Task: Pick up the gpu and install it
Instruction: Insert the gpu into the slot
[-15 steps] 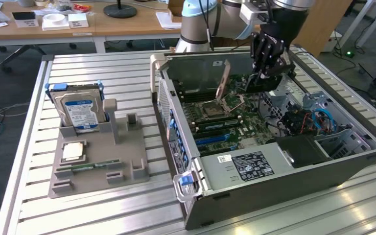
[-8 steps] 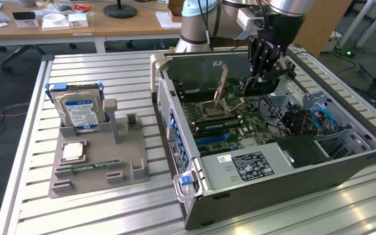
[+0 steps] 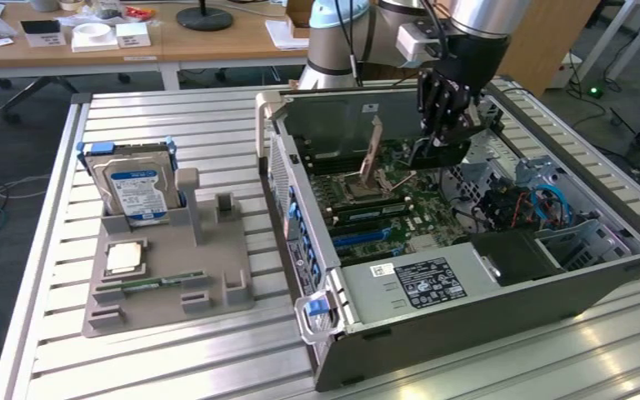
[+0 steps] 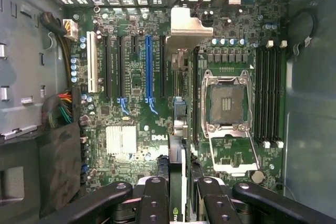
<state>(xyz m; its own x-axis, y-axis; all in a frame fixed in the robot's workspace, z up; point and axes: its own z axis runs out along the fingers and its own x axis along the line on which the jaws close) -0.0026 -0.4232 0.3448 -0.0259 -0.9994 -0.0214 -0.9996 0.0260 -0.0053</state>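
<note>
**One gripper [image 3: 445, 137], fingers pinched narrow on the gpu [image 3: 442, 155], over the open computer case [image 3: 465, 325]**

Grip: the black fingers are closed in tight on the card from both sides. The gpu hangs below the fingertips, edge down, inside the case and over the motherboard [image 3: 370, 212]. It sits toward the back of the case in the exterior view. Cannot tell if its lower edge touches the board or a slot.

Wrist view: the gpu [image 4: 178, 179] is edge-on, a slim dark strip running out from between the two inner fingers [image 4: 153, 203]. It has a green logo patch near the fingers. The strip lies over the band of board between the black expansion slots [image 4: 119, 66] and the CPU socket [image 4: 227, 100]. A blue slot [image 4: 148, 66] stands among the black ones, with a white slot [image 4: 93, 61] further out. The socket's metal frame is flipped open. Four memory slots [image 4: 268, 93] run beside the socket. A silver heatsink [image 4: 121, 140] is near the expansion slots. A silver metal piece [image 4: 186, 24] sits at the far end of the strip; cannot tell if it belongs to the card.

Outside the case: it lies on its side on a slatted metal table [image 3: 187, 358], side panel off. A grey fixture tray [image 3: 170, 312] is on the exterior view's left, apart from the case. On the tray:
- hard drive [image 3: 137, 187] with a blue-white label, upright in its holder
- square processor chip [image 3: 126, 258], lying flat
- green memory stick [image 3: 153, 283], lying flat near the chip

Wooden desks [image 3: 187, 42] stand behind the table.
</note>
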